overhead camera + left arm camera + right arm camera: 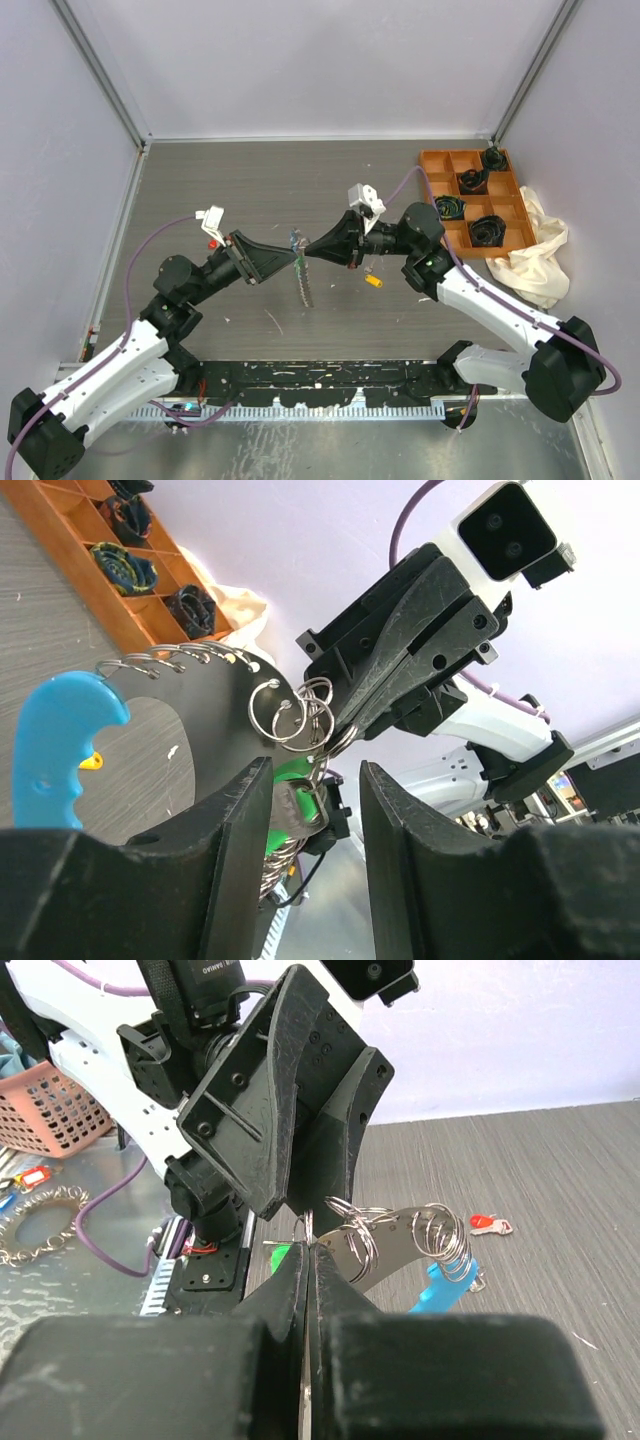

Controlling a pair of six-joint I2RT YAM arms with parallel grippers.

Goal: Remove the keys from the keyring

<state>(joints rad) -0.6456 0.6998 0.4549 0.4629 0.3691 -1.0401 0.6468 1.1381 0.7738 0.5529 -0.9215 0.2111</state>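
The keyring [303, 280] hangs between my two gripper tips above mid-table. It is a curved grey metal plate [190, 710] strung with several split rings, with a light-blue plastic piece [50, 750] on it. My right gripper [310, 252] is shut on one split ring at the plate's end [308, 1250]. My left gripper [288, 258] has its jaws apart [315, 770]. A green-headed key [295, 775] lies in the gap against one finger, with empty space on the other side. A red-headed key [213, 243] and a yellow-headed key [373, 281] lie loose on the table.
An orange compartment tray [430, 160] with black coiled items stands at the back right, with a white cloth [535, 255] beside it. White walls enclose the table on three sides. In the right wrist view, a pink basket [50, 1110] and another ring of keys [40, 1220] lie beyond the table's near edge.
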